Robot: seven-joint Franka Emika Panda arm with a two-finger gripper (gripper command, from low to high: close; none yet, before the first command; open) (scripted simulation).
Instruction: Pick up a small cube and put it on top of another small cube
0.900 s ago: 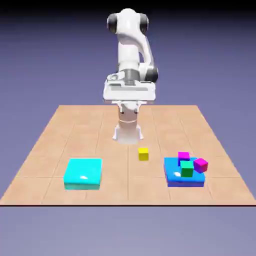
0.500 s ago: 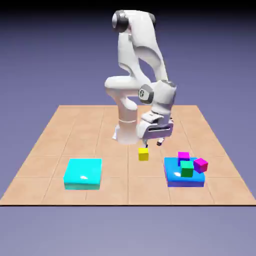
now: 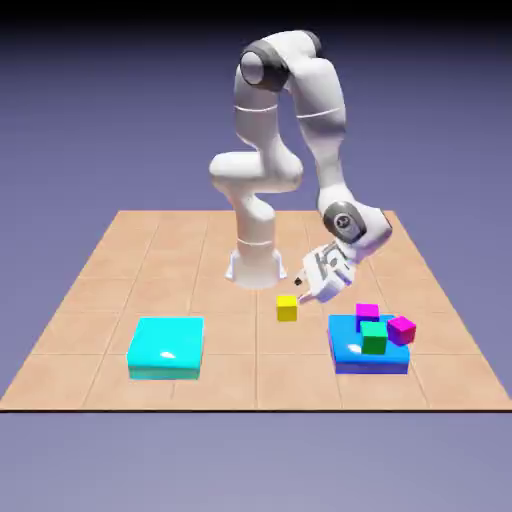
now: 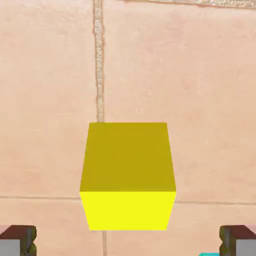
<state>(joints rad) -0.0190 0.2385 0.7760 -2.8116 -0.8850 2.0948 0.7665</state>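
The small yellow cube (image 3: 287,308) sits on the tan tiled table near the middle, apart from everything else. My gripper (image 3: 301,289) hangs just above it and slightly toward the exterior view's right, tilted so that it points down at the cube. In the hand view the yellow cube (image 4: 128,175) fills the centre, just ahead of the gripper (image 4: 128,246). The grey fingertips (image 4: 17,241) stand wide apart at the bottom corners, open, with nothing between them.
A flat cyan slab (image 3: 166,346) lies at the exterior view's front left. At the front right a blue slab (image 3: 370,364) carries a green cube (image 3: 374,337) and two magenta cubes (image 3: 367,313), close to my hand.
The arm has swung from over the table's back toward the exterior view's right and come down. The hand now tilts at the yellow cube, which has not moved.
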